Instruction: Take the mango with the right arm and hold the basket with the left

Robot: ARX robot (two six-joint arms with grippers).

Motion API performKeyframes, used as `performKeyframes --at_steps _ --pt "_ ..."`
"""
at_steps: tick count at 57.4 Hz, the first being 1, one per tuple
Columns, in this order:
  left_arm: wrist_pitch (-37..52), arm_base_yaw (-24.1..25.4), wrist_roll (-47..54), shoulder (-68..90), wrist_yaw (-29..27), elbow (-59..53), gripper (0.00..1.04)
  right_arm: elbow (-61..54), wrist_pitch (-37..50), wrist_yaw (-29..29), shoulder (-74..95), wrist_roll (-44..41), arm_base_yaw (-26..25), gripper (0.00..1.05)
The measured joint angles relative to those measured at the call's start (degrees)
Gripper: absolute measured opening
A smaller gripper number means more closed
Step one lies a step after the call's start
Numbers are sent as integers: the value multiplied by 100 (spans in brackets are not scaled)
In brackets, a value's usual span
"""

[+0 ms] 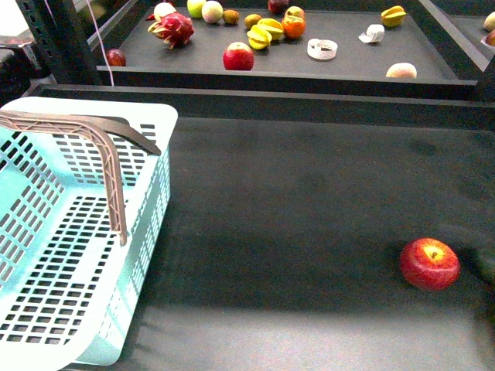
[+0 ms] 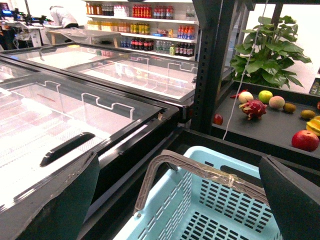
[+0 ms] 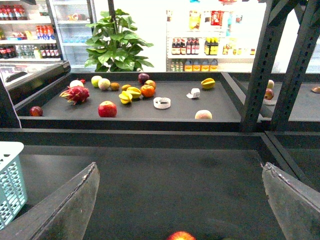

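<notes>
Left gripper (image 2: 178,165) gapes open, with the basket (image 2: 220,200) handle just ahead, between its fingers. Right gripper (image 3: 180,167) is spread wide and empty, an apple (image 3: 181,235) below it. I cannot tell the mango among the fruit on the shelf (image 3: 225,106) far ahead.

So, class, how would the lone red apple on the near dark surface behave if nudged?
The red apple looks round and rests free, so it would likely roll. Its glossy skin suggests it could slip when gripped.
</notes>
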Motion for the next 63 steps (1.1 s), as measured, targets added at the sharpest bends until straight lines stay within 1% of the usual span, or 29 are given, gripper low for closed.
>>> performKeyframes --at_steps 4,11,14,18,24,29,34,44,63 --pt "544 -4 -334 1036 155 79 99 0 0 2 0 0 0 97" --pt "1121 83 -1169 2898 503 645 99 0 0 2 0 0 0 97" --pt "1178 140 -1569 3613 649 938 99 0 0 2 0 2 0 97" --pt "1080 249 -2109 4352 984 1274 99 0 0 2 0 2 0 97" --pt "874 485 -3285 5512 1499 1856 99 0 0 2 0 2 0 97" --pt "855 658 -4046 6258 1770 2284 99 0 0 2 0 2 0 97" --pt "852 756 -4542 6819 2000 2629 99 0 0 2 0 2 0 97" --pt "850 807 -5178 7600 2378 3228 99 0 0 2 0 2 0 97" --pt "887 1023 -5897 8306 2616 3832 99 0 0 2 0 2 0 97"
